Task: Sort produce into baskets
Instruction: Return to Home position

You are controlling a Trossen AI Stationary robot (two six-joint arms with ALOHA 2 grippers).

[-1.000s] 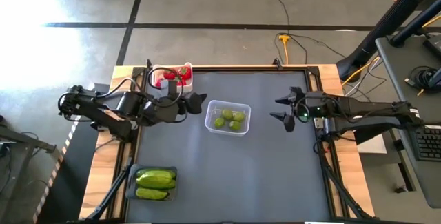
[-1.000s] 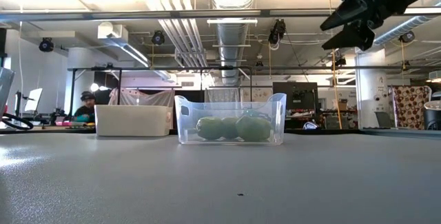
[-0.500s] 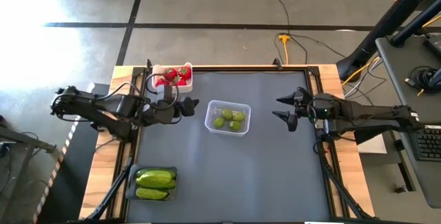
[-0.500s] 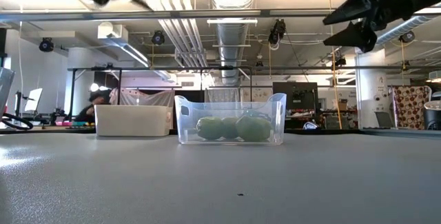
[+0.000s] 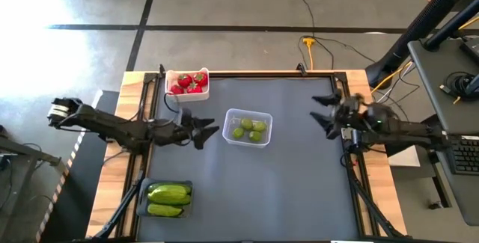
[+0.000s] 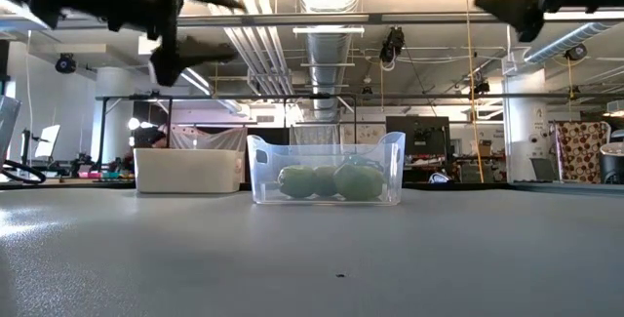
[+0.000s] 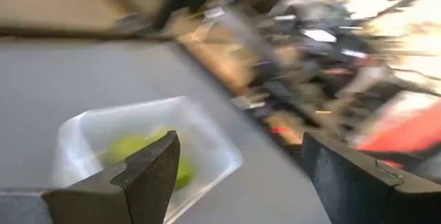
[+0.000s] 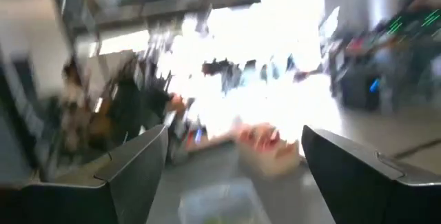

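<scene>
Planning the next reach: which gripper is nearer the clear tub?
Left. The left gripper hangs just left of the clear tub; the right gripper sits farther off on its right.

Robotics lab or workshop, exposed ceiling ducts (image 6: 327, 59), overhead pipes (image 6: 242, 54), cables (image 5: 309, 43) trailing across a concrete floor (image 5: 224, 4)

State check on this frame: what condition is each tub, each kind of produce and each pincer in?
white tub: upright, holding the strawberries
clear tub: upright, holding the yellow-green fruits
black tray: holding the cucumbers
left pincer: open, empty, raised left of the clear tub
right pincer: open, empty, raised right of the clear tub
</scene>
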